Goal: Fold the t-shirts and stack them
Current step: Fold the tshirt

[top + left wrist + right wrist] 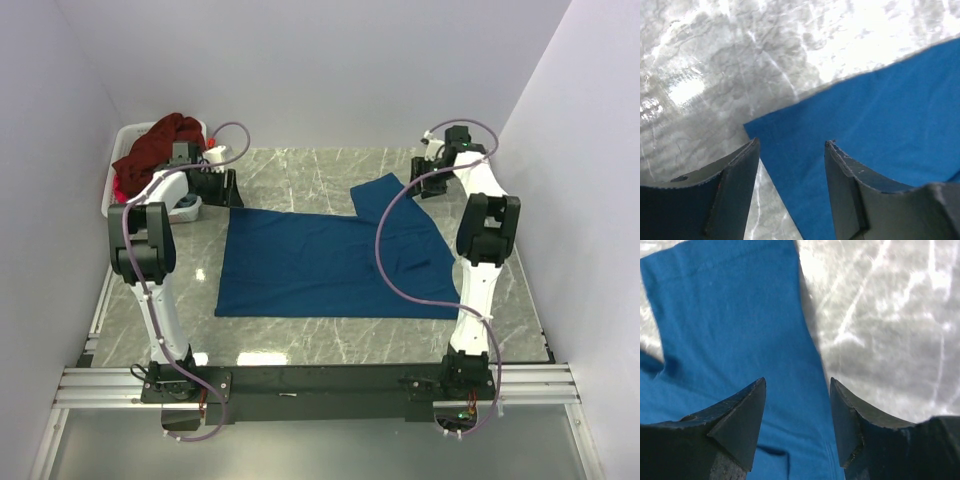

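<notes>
One blue t-shirt (320, 270) spread, one maroon t-shirt (160, 145) in basket (127, 132)

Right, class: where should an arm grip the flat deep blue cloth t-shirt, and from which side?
Probably the t-shirt's far left corner, pinched from above by the open left gripper poised there. It lies flat on the marble table, so only edges and corners let a finger slip under.
</notes>
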`<action>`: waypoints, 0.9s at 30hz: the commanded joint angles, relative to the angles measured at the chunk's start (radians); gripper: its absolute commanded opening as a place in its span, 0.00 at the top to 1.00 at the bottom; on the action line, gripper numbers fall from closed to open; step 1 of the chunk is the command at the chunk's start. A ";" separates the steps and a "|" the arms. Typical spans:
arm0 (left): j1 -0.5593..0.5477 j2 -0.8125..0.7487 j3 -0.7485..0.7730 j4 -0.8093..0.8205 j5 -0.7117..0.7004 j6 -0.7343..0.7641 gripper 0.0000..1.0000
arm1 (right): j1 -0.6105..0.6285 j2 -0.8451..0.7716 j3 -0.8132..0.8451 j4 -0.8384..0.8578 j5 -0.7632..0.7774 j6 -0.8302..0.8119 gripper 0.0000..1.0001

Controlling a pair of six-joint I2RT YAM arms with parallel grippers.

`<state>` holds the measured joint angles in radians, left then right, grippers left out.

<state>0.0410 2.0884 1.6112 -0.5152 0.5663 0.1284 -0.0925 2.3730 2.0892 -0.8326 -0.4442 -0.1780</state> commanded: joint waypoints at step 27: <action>-0.036 0.104 0.138 -0.025 -0.175 0.080 0.40 | 0.088 0.143 0.170 0.090 0.070 0.014 0.73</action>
<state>0.0055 2.1906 1.7081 -0.5529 0.3977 0.1879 -0.0124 2.5107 2.2368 -0.7666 -0.3447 -0.1551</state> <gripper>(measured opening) 0.594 0.280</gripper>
